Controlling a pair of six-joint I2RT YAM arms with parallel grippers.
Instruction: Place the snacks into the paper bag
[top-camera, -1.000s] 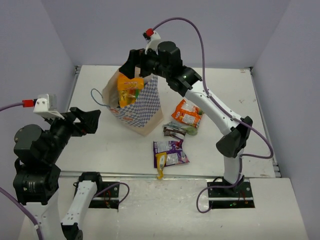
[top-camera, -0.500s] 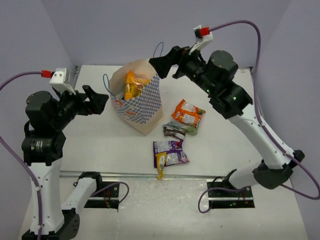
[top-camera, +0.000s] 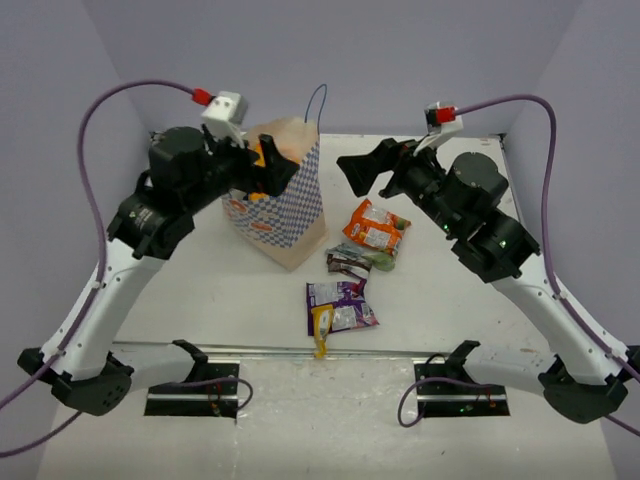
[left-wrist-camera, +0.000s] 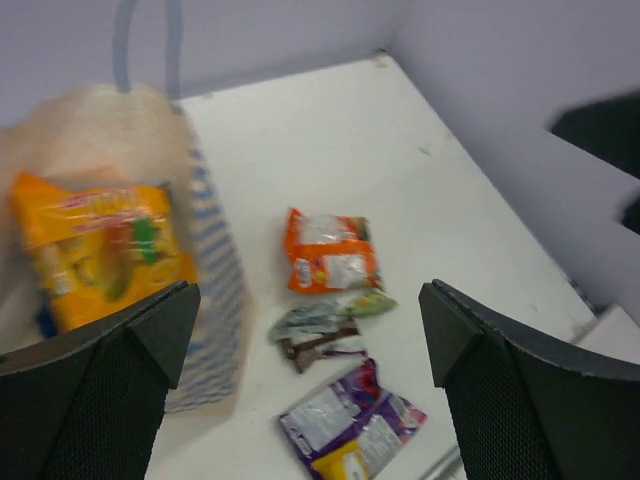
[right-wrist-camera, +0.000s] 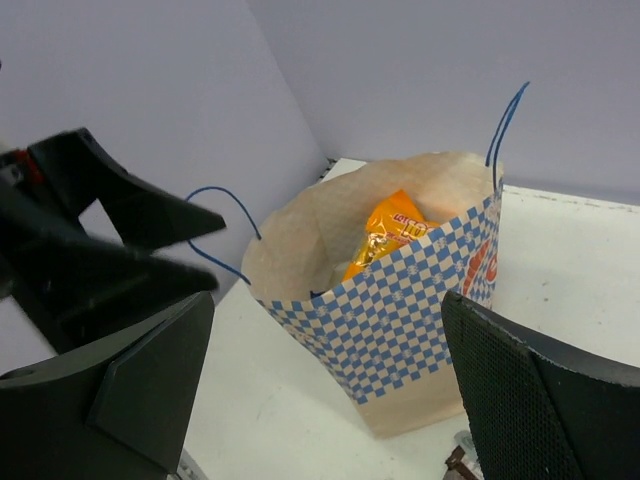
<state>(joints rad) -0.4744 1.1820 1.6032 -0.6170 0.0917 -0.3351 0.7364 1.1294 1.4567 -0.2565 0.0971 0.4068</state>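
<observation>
White worktop (top-camera: 220, 290): paper bag (top-camera: 295, 215) upright (yellow-orange bag (right-wrist-camera: 390, 235) inside); orange packet (top-camera: 375, 225) at its 3 o'clock, purple packet (top-camera: 340, 300) at 5 o'clock. Left jaws, right jaws spread wide, empty.

White table (top-camera: 200, 290) is seen boxed in on the left, far and right sides by plain lavender walls (top-camera: 400, 60). A metal rail (top-camera: 400, 351) is laid along the table's near edge, running left to right. A mottled off-white board (top-camera: 330, 420) is seen on the near side of the rail, touching it.
</observation>
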